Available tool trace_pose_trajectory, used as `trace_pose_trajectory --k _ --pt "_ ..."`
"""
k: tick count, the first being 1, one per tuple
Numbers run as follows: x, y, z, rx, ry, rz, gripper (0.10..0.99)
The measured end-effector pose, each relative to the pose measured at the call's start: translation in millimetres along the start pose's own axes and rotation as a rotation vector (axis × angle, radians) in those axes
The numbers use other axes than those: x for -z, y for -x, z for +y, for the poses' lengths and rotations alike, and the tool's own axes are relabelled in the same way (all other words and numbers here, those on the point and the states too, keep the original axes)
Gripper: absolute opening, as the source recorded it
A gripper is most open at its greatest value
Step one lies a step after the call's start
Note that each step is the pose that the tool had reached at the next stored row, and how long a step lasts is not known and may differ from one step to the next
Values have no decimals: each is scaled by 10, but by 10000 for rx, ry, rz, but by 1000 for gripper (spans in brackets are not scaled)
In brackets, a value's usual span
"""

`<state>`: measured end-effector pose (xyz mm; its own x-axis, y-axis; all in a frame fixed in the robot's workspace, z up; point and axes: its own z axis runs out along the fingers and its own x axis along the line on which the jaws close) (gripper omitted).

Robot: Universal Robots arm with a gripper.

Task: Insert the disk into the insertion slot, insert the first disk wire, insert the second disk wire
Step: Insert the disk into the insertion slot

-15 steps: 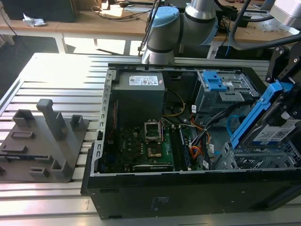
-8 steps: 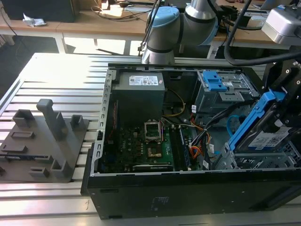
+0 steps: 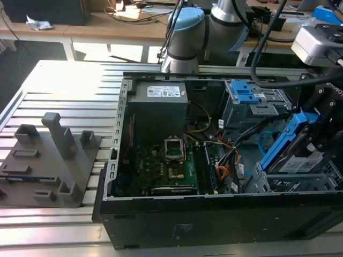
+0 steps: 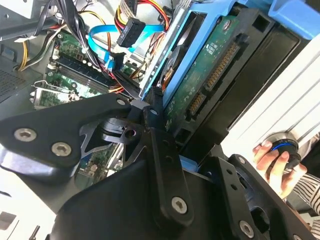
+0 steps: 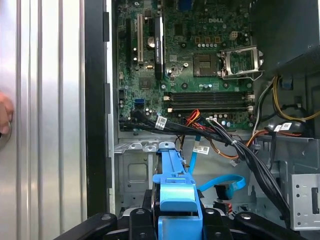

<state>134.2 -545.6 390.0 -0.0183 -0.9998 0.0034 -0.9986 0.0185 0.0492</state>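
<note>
Gripper [image 5: 177, 217] clamped on disk [image 5: 175, 185], pinching the blue caddy sides. Disk tilted, low end over insertion slot [image 3: 284, 182], not seated. Blue data cable [image 5: 227, 184] loose just beyond. Mobo [image 5: 200, 60] further back, PSU [image 3: 158, 115] at the far wall.

Has a silver-grey arm [image 3: 217, 27] of thick round tubes with pale blue joint caps [image 3: 185, 27]. Trails black cables [image 3: 261, 51] alongside. Carries a pale grey box [image 3: 316, 43] with rounded corners. Ends in a matte black gripper [image 5: 177, 216] of flat, angular link plates pinned with round silver screws [image 4: 61, 148].
</note>
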Motion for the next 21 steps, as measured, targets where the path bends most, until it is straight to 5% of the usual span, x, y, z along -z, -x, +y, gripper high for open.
trace_pose_trajectory --k 12,21 --pt "-248 1 -13 0 20 1 365" --pt "-250 1 -13 -1 18 24 365"
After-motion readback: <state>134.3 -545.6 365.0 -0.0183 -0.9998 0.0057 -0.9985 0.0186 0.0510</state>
